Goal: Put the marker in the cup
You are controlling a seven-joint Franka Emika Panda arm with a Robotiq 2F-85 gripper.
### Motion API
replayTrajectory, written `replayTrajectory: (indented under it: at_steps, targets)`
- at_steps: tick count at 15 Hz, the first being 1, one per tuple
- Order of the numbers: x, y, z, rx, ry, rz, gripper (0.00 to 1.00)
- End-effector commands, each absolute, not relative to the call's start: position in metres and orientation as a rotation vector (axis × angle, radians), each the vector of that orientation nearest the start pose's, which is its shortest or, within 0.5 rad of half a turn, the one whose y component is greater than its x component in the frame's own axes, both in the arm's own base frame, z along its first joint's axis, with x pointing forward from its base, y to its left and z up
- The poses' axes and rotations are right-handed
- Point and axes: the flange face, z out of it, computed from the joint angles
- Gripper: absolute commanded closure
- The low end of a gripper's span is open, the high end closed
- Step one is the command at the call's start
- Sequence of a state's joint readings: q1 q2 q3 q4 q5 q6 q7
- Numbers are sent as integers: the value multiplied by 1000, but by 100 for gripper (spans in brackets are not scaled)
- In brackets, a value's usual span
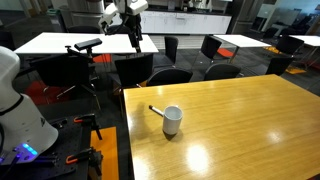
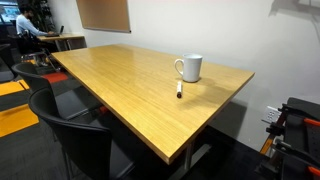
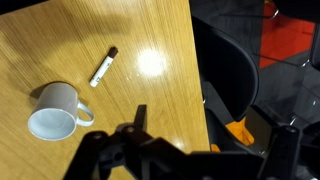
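The marker (image 1: 156, 110) is a thin white pen with a dark end. It lies flat on the wooden table (image 1: 250, 115) just beside the white cup (image 1: 172, 120), which stands upright and empty. Both show in both exterior views, in the second the marker (image 2: 180, 90) in front of cup (image 2: 189, 67), which has a small handle. In the wrist view the marker (image 3: 103, 67) lies above the cup (image 3: 55, 110). My gripper (image 1: 133, 38) hangs high above the table's far edge, well clear of both. In the wrist view its dark fingers (image 3: 210, 140) appear spread and empty.
Black chairs (image 1: 170, 75) stand along the table's edge, and more sit on another side (image 2: 80, 140). A chair and an orange floor part (image 3: 235, 80) lie beyond the table edge in the wrist view. A camera tripod (image 1: 88, 50) stands near the robot base.
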State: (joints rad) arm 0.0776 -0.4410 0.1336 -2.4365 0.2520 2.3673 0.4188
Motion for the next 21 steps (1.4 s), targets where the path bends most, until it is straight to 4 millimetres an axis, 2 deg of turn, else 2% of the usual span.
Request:
replayTrajectory:
  at_steps: [1,3,6,7,9,12,13,18,21]
  targets:
    - [432,96,488,-2737,748,-571,0]
    - [430,95,478,-2711,871,-635,0]
    - [426,90,457,-2732,1022,-626,0]
    - [430,95,465,-2740,932,-601,0]
    - [428,92,456,-2748,984,-593,0]
    - [428,90,456,-2748,990,-593,0]
    - [428,88,457,-2706,1045,-610,0]
    - [434,90,436,-2617,1156,-494,0]
    - [440,83,419,-2587,1210,-441,0]
